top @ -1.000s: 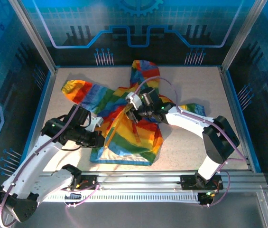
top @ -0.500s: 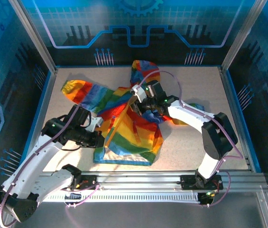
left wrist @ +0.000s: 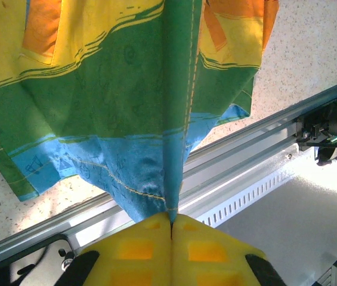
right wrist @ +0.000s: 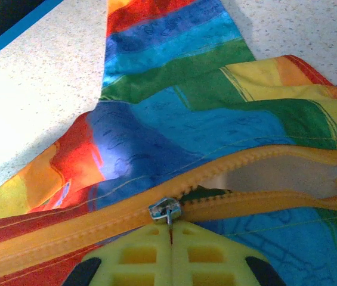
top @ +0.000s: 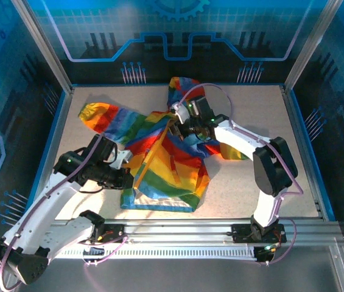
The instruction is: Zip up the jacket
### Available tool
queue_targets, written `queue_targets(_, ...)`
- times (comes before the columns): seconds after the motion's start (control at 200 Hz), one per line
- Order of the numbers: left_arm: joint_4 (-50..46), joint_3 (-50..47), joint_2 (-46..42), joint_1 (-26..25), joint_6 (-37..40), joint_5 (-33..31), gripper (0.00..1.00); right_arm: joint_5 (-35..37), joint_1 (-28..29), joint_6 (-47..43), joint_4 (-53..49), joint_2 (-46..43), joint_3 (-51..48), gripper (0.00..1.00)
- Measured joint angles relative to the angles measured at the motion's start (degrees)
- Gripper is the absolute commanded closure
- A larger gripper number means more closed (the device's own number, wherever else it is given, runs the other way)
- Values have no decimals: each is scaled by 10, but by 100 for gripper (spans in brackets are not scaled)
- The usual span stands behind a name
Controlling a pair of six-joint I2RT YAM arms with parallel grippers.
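The rainbow-striped jacket (top: pixel 159 155) lies spread in the middle of the table, hood toward the back. Its orange zipper (top: pixel 153 152) runs diagonally from the bottom hem up to the collar. My left gripper (top: pixel 130 177) is shut on the blue bottom hem (left wrist: pixel 156 179) of the jacket, which stretches away taut from the yellow fingers (left wrist: pixel 138 250). My right gripper (top: pixel 176 126) is shut on the pull tab of the silver zipper slider (right wrist: pixel 166 209). Behind the slider the zipper (right wrist: pixel 67 235) is closed; ahead of it the two orange rows (right wrist: pixel 263 179) stand apart over pale lining.
The aluminium rail (top: pixel 178 234) with the arm bases runs along the near edge. Blue-edged walls (top: pixel 299 140) fence the table. One sleeve (top: pixel 98 115) reaches to the back left, and the other (top: pixel 235 149) lies under the right arm.
My right gripper has travelled up and away along the zipper toward the collar, closing more of it. The left gripper has kept its hold on the hem.
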Motion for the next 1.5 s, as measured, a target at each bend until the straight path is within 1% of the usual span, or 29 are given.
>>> queue_targets(0.79,-1,-14,-13,9,0,-24,100,-6,-45,-10,-17,74,77,100)
queue_targets(1.261,-8,-14,-20,15,-1,-35,100,-10,-83,-16,-31,137,150,100)
queue_targets(1.501,-20,-14,-24,17,-13,-37,100,-12,-101,-20,-43,180,208,100)
